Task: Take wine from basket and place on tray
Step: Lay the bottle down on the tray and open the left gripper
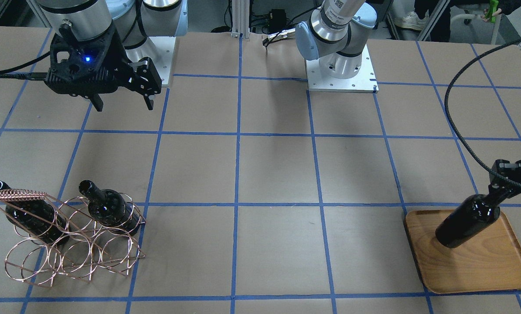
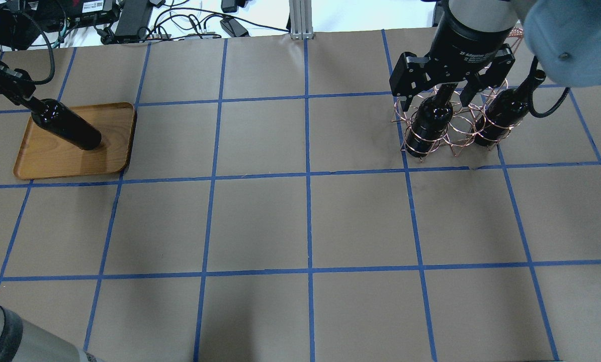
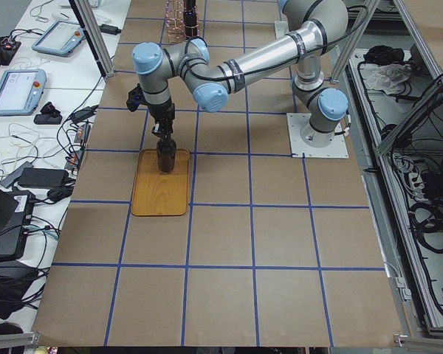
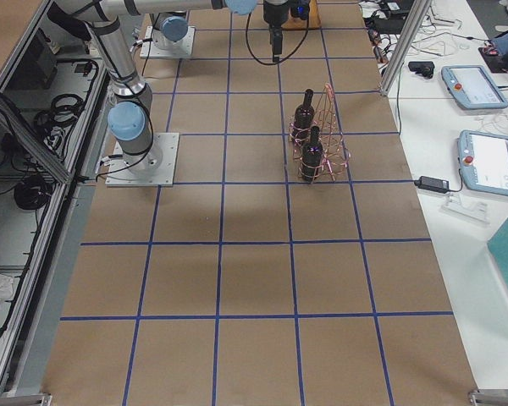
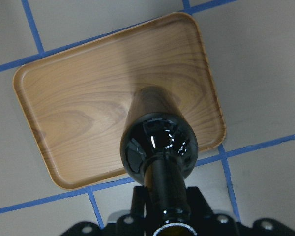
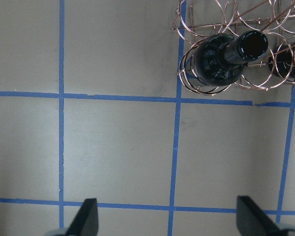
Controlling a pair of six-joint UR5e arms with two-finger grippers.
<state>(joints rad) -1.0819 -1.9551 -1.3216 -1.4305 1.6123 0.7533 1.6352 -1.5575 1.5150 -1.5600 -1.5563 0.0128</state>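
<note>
Jaws on my left gripper (image 1: 502, 176) are closed tight round the long neck of a dark, glossy, unlabelled glass wine bottle (image 1: 467, 222), and I hold it neck-up. Its base is down at the surface of the flat, light-brown wooden tray with rounded corners (image 1: 482, 279), toward the tray's edge nearest the basket. I cannot tell whether its full weight rests there. From my left wrist I look straight down the bottle's shoulder onto the wood grain.

On my right gripper (image 1: 124, 105) the jaws are spread wide and hold nothing. It hangs above the brown-paper table with blue tape lines (image 1: 277, 174), on my side of the rose-gold wire basket of round loops (image 1: 73, 248) and apart from it. Two more dark glass bottles (image 1: 110, 209) stand neck-up in the basket's loops, one beside the other. The basket and the tray sit well apart, at opposite ends of the table.
</note>
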